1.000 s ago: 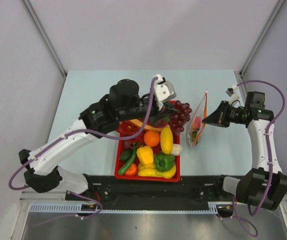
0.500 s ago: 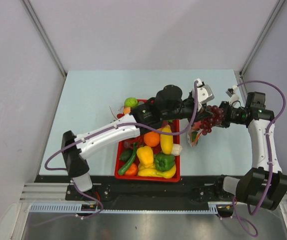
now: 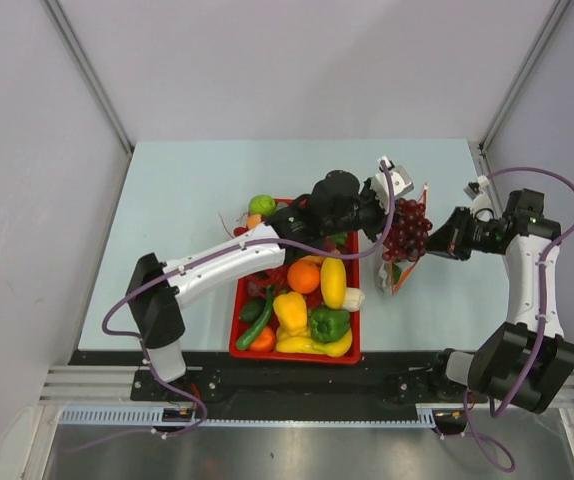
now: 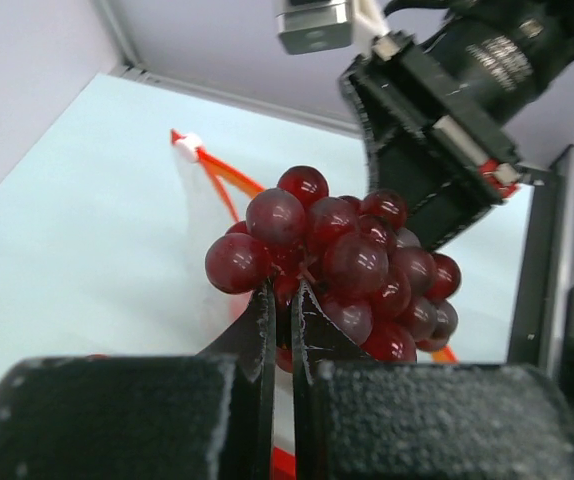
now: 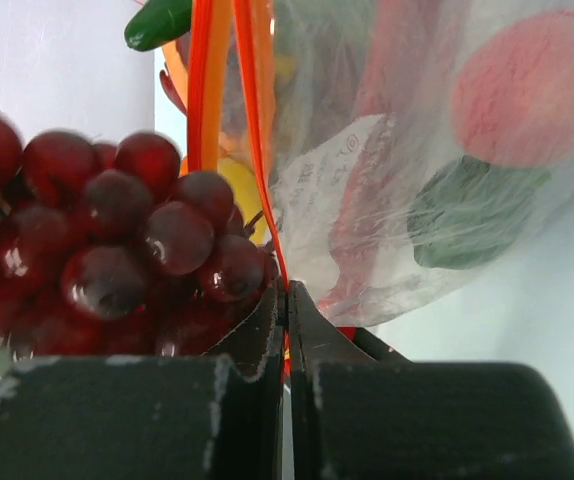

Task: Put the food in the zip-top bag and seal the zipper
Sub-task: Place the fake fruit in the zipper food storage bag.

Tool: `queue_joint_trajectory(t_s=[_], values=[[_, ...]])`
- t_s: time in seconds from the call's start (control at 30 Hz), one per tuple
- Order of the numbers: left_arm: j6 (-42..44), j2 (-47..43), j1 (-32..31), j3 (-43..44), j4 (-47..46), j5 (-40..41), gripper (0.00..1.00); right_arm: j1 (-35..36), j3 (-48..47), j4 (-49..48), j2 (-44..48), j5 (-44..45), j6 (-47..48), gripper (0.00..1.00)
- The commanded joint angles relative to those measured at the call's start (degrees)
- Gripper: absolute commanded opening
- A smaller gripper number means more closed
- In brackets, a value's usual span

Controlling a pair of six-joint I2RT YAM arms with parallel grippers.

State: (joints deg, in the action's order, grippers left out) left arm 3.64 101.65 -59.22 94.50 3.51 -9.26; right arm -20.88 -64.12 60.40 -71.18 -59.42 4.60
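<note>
My left gripper (image 3: pixel 394 212) (image 4: pixel 285 292) is shut on the stem of the purple grape bunch (image 3: pixel 405 230) (image 4: pixel 352 262). The bunch hangs right at the mouth of the zip-top bag (image 3: pixel 399 270) (image 5: pixel 407 200), to the right of the tray. My right gripper (image 3: pixel 445 241) (image 5: pixel 285 292) is shut on the bag's near lip at the orange-red zipper (image 4: pixel 229 182) (image 5: pixel 207 90), holding the mouth apart. Inside the bag lie a pink peach (image 5: pixel 532 85) and a dark green piece (image 5: pixel 462 205). In the right wrist view the grapes (image 5: pixel 117 250) sit just left of the held strip.
The red tray (image 3: pixel 267 356) stands in front of the arm bases, filled with an orange (image 3: pixel 304 276), a yellow fruit (image 3: pixel 333 280), a green pepper (image 3: pixel 329 324), yellow peppers (image 3: pixel 290 312) and other toys. A green fruit (image 3: pixel 260 205) lies in the tray's far left corner.
My left arm has swung right, carrying the grape bunch from above the tray's far end to the bag's mouth. My right gripper has shifted slightly right, still holding the bag's lip.
</note>
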Motion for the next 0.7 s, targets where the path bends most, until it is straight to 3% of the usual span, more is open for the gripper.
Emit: queue_joint_trajectory(t_s=[0.0,0.4,0.57,0.67], values=[[3.48,0.83,-0.37,-0.28,-1.66,7.30,0.00,-0.39,-2.86,1.91,-0.19,-3.51,1.81,0.00],[10.59,1.27,-2.74,2.18,-2.45,18.04,0.00,-0.91,-3.03,2.18,-0.72,-3.25,2.61,0.00],[11.39,1.54,-6.78,4.03,2.63,11.38,0.00,-1.00,-2.94,0.25,-0.80,-3.86,0.33,0.00],[10.87,3.20,-9.50,5.52,5.18,12.06,0.00,-1.00,-2.68,-1.07,-0.98,-4.56,-0.99,0.00]])
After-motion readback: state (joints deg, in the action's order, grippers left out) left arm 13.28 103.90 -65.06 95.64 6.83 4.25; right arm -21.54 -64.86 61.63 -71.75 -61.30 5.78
